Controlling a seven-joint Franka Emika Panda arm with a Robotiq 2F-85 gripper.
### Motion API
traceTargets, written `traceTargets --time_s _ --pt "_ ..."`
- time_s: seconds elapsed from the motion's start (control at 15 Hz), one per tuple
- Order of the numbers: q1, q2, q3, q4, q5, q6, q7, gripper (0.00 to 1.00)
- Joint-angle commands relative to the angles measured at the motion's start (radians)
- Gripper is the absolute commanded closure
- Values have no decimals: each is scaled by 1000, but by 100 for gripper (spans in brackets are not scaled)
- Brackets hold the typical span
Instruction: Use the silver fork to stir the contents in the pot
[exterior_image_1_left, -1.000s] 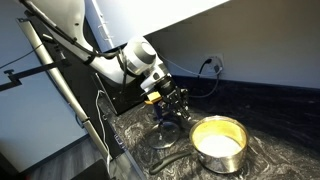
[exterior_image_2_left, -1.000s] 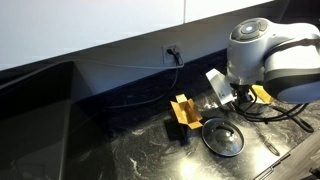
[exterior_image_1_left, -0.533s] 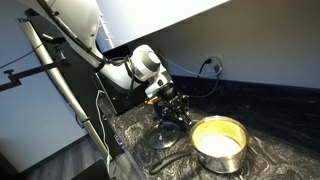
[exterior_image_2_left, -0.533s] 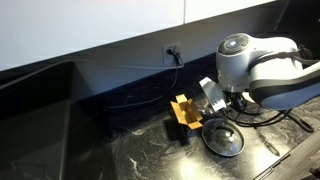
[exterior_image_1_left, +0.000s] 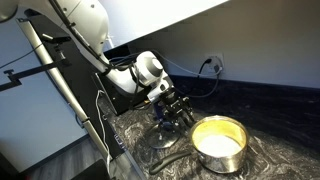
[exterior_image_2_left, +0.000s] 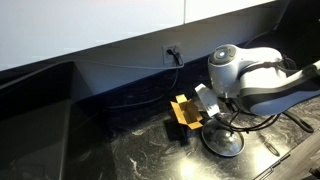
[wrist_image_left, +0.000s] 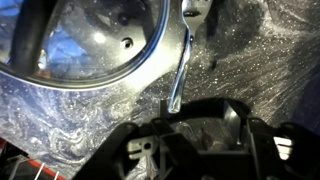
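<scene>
The silver fork (wrist_image_left: 184, 62) lies flat on the dark speckled counter beside a glass lid (wrist_image_left: 90, 45), its handle end pointing at me. My gripper (wrist_image_left: 200, 115) hangs low over that handle end, open, with the fork's tip just in front of the left finger and nothing between the fingers. In both exterior views the gripper (exterior_image_1_left: 170, 116) (exterior_image_2_left: 228, 104) is down beside the lid. The pot (exterior_image_1_left: 219, 141), shiny with a golden inside, stands beyond the lid. Its pale yellow contents (exterior_image_1_left: 222, 147) show. Neither pot nor contents appear in the wrist view.
The glass lid (exterior_image_2_left: 223, 140) rests on the counter under the arm. An open box with yellow-orange flaps (exterior_image_2_left: 183, 109) and dark sides stands close by. A wall socket with a cable (exterior_image_2_left: 172, 53) sits behind. The counter's edge (exterior_image_1_left: 118, 140) drops off near the lid.
The arm has swung down toward the counter, bringing the gripper close to the lid and fork. Pot and lid have not moved.
</scene>
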Motion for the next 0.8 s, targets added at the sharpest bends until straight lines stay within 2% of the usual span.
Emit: traceTargets --time_s 0.0,0.07,0.13,0.4,0.73 --pt "19 -99 -17 -65 14 10 -40 8" --pt "13 -123 -15 -83 12 19 -62 1" --pt "10 -158 -15 -104 13 7 -84 0" --pt "-19 -312 -8 -197 42 -7 -188 0" --pt "-68 -501 -2 -300 165 -11 -352 0"
